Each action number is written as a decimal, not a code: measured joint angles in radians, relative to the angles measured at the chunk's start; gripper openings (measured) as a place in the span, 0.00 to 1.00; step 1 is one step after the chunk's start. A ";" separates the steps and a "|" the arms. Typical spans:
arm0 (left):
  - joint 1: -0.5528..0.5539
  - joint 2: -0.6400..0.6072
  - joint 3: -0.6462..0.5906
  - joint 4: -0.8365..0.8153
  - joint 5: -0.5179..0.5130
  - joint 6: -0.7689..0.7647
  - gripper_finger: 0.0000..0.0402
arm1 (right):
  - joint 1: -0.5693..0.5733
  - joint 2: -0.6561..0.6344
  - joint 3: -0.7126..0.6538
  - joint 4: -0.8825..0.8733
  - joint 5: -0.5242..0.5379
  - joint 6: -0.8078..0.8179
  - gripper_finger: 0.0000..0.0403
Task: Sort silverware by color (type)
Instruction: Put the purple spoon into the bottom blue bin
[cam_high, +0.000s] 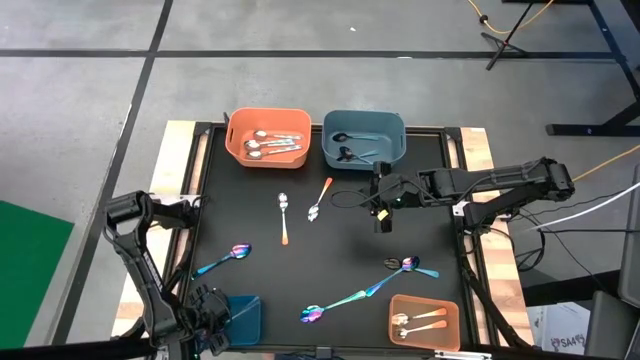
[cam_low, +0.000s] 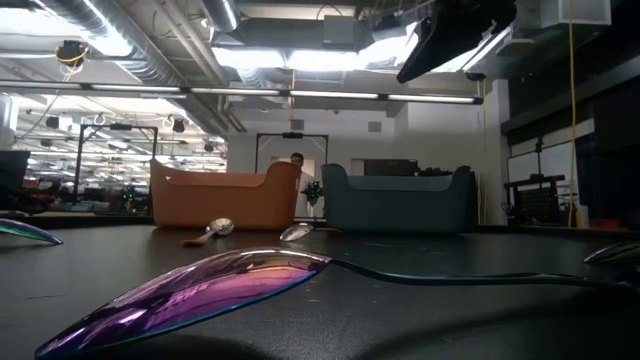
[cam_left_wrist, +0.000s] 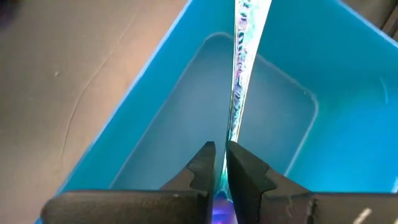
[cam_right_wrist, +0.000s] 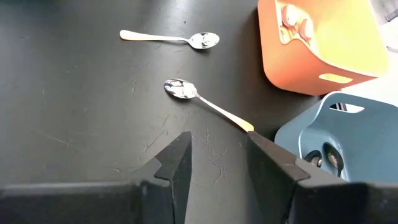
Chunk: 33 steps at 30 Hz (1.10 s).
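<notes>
Spoon (cam_left_wrist: 239, 74), thin, glossy and iridescent, stands pinched between my left gripper's (cam_left_wrist: 221, 163) narrow fingers, directly above a smooth blue plastic bin (cam_left_wrist: 155, 99). My right gripper (cam_right_wrist: 217, 155) hangs partly open over the matte black table (cam_right_wrist: 74, 112); two shiny orange-handled spoons (cam_right_wrist: 186, 91) lie just ahead.

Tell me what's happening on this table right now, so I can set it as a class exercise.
A two-armed robot is sorting spoons into bins by colour. The left tool is shut on an iridescent spoon over the bright blue bin at the table's near left. The right tool hangs open above the table's middle, near two orange-handled spoons. Three more iridescent spoons lie unsorted.
</notes>
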 joint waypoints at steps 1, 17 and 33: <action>0.000 -0.001 0.000 0.000 -0.001 0.001 0.08 | 0.000 0.000 0.000 0.000 0.000 0.000 0.35; 0.001 -0.119 0.000 0.003 -0.141 -0.002 0.08 | 0.000 0.000 0.000 0.000 0.000 0.000 0.35; 0.190 -0.149 0.000 -0.015 -0.237 0.079 0.08 | 0.000 0.000 0.000 0.000 0.000 0.000 0.35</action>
